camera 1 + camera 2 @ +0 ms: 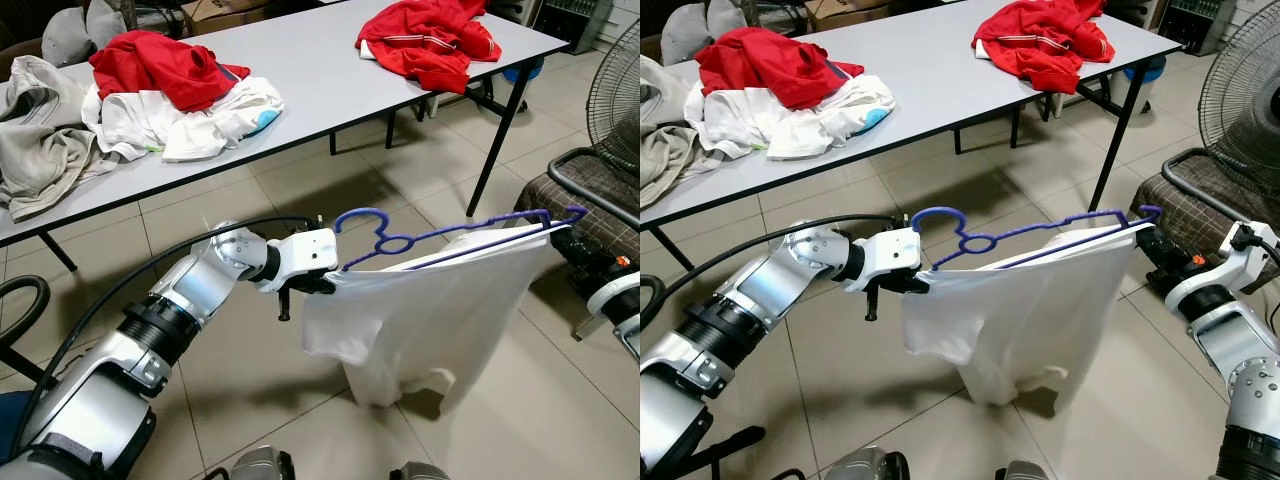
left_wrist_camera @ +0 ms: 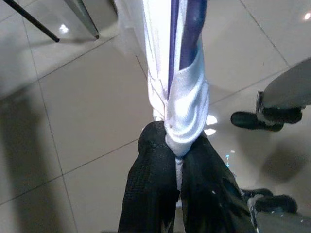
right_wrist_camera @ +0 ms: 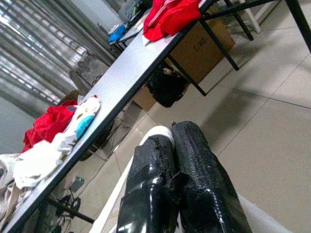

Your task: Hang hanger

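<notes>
You've got the blue hanger (image 1: pixel 1040 237) with the white shirt (image 1: pixel 1020 310) stretched level between both arms, over the floor, in front of the bench (image 1: pixel 940 80). Left gripper (image 1: pixel 925 283) jaws pinch one shirt shoulder, right gripper (image 1: pixel 1148 240) jaws are clamped at the other end. The hook sits nearer your left.

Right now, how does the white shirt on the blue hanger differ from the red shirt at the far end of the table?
The white shirt hangs spread out on the blue hanger, held up over the floor between the left hand and the right hand; the red shirt lies crumpled in a heap on the grey table. The white shirt is plain; the red shirt shows white trim. Both are off any rail.
</notes>
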You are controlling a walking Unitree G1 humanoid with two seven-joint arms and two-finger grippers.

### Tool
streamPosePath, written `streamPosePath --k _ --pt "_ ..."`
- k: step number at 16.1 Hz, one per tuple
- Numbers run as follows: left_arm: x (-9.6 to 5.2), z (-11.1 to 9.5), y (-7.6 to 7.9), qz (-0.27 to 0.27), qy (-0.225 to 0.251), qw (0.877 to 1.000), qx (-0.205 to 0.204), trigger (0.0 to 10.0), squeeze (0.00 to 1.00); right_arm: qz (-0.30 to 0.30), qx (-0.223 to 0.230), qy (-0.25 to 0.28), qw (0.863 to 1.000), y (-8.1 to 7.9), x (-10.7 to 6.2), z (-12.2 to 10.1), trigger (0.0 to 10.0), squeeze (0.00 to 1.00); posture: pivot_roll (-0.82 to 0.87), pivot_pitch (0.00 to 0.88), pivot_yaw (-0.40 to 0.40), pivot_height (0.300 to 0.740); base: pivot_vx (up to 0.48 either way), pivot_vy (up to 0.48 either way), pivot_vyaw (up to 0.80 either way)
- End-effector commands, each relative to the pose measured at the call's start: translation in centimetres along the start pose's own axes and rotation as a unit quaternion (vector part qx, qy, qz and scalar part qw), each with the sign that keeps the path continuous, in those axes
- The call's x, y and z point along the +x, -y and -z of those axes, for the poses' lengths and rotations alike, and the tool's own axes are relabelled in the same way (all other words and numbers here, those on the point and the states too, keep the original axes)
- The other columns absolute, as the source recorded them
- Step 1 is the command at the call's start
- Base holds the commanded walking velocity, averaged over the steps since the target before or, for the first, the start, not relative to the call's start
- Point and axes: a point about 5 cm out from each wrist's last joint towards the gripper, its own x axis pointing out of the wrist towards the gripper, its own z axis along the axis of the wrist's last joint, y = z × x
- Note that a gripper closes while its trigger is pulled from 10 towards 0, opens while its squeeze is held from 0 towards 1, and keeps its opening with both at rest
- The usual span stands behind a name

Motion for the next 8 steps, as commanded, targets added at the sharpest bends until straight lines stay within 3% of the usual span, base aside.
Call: streamPosePath --k 1,4,7,8 --pt "-0.8 2.8 0.2 0.004 -0.068 0.997 -0.02 0.0 0.0 0.007 -0.004 0.077 0.997 -0.1 -0.8 -3.2 0.0 0.0 -0.17 0.0 0.08 0.74 0.0 0.0 0.0" --pt "-0.5 3.0 0.3 0.005 -0.065 0.997 -0.029 0.0 0.0 0.011 -0.022 0.06 0.998 -0.1 -0.8 -2.8 0.0 0.0 -0.17 0.0 0.081 0.74 0.0 0.0 0.0" --pt "-0.4 3.8 0.6 0.018 -0.088 0.996 -0.027 0.0 0.0 -0.005 -0.018 0.066 0.998 -1.2 -0.5 -2.5 0.0 0.0 -0.17 0.0 0.082 0.74 0.0 0.0 0.0" --pt "-0.3 3.6 0.5 0.013 -0.074 0.997 -0.035 0.0 0.0 -0.001 -0.027 0.062 0.998 -1.1 -0.5 -2.5 0.0 0.0 -0.17 0.0 0.084 0.74 0.0 0.0 0.0"
